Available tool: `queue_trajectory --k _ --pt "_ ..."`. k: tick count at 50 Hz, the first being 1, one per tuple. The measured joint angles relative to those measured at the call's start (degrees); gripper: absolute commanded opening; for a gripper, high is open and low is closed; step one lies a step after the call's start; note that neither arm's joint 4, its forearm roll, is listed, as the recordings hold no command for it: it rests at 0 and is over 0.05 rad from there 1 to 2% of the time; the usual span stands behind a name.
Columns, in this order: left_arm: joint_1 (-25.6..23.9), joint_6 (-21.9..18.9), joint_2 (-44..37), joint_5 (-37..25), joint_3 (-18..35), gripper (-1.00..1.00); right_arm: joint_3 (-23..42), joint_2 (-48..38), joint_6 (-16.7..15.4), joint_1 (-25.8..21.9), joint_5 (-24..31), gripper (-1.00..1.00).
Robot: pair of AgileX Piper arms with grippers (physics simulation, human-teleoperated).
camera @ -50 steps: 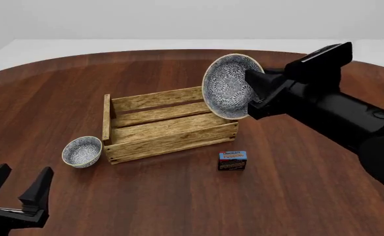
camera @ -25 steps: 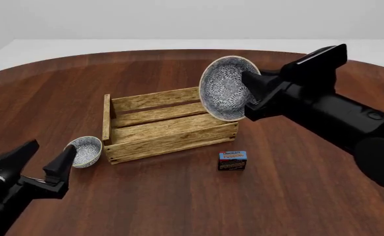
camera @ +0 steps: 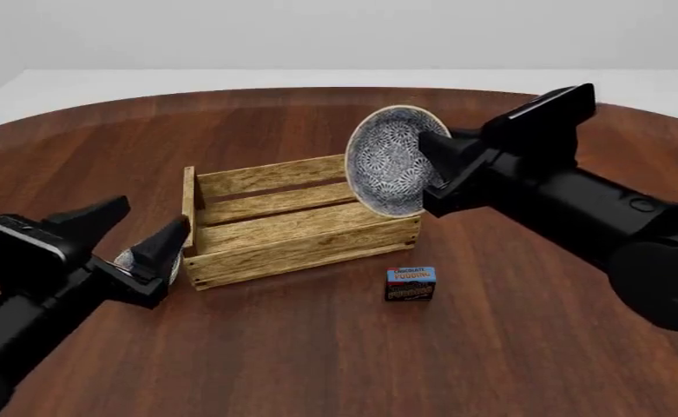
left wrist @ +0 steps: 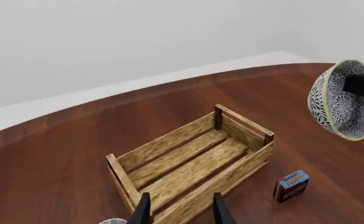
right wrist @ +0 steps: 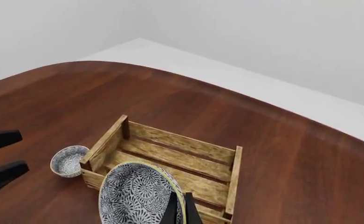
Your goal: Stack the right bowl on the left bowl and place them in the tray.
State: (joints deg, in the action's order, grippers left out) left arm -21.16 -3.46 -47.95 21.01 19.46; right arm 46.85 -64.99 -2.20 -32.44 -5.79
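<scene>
The right bowl (camera: 387,161), large with a blue-grey pattern, hangs tilted on edge over the right end of the tray (camera: 298,228). My right gripper (camera: 431,165) is shut on its rim. In the right wrist view, the bowl (right wrist: 138,196) sits above the tray (right wrist: 169,156), pinched by the thin fingers (right wrist: 171,211). The small left bowl (camera: 123,258) stands on the table left of the tray and is mostly covered by my open left gripper (camera: 154,215). It shows plainly in the right wrist view as the small bowl (right wrist: 68,160). The left wrist view shows the tray (left wrist: 194,163) and the held bowl (left wrist: 343,100).
A small blue-and-brown pudding box (camera: 411,284) stands on the table in front of the tray's right end and also appears as the box (left wrist: 291,185) in the left wrist view. The round wooden table (camera: 339,365) spreads around everything.
My left arm has risen and reached forward, its open fingers now over the small bowl. The right gripper has carried the big bowl slightly left, over the tray's right end.
</scene>
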Motion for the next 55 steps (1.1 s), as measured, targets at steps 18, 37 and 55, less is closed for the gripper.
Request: queue_trajectory --k 18,37,55 --pt "-5.33 -1.69 -5.89 -0.29 6.3 1.0 0.14 -1.76 -0.09 -0.09 -0.79 -1.0" --pt "-9.62 -3.22 -16.08 1.22 12.93 1.0 0.33 -3.14 0.02 -0.26 -1.25 -1.0" --pt "-12.3 -3.72 -22.09 0.18 19.33 1.0 0.33 -4.13 0.01 -0.52 -1.66 -1.0"
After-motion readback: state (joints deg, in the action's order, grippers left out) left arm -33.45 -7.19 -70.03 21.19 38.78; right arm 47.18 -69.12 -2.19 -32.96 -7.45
